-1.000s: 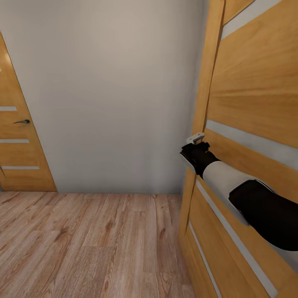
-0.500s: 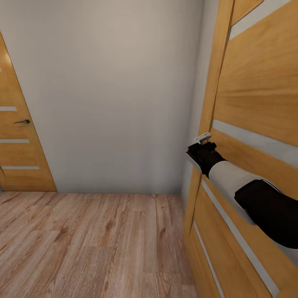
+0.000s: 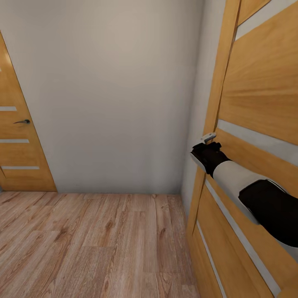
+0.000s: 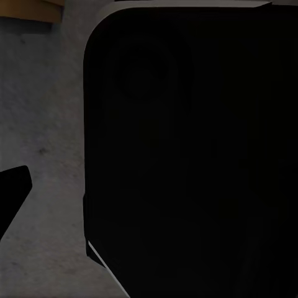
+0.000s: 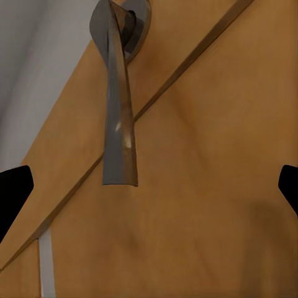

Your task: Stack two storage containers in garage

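The two storage containers are out of view. My right arm (image 3: 231,178) reaches forward to an orange-wood door (image 3: 256,95) at the right, and its wrist end rests against the door's edge beside the grey lever handle (image 3: 208,136). In the right wrist view the right gripper (image 5: 149,189) is open, with its two black fingertips far apart and nothing between them. The lever handle (image 5: 118,105) hangs just ahead of it on the door panel. In the left wrist view one black fingertip (image 4: 11,192) of the left gripper shows at the frame's edge, over a grey mottled surface (image 4: 49,124).
A white wall (image 3: 111,91) closes the space ahead. A second orange-wood door (image 3: 16,140) with pale slits and a dark handle stands shut at the left. Light wood-plank floor (image 3: 91,244) stretches in front. A large black shape (image 4: 192,149) fills much of the left wrist view.
The door at the right has swung away to the right, and my right arm has moved right with it. The wall, the floor and the left door stay put.
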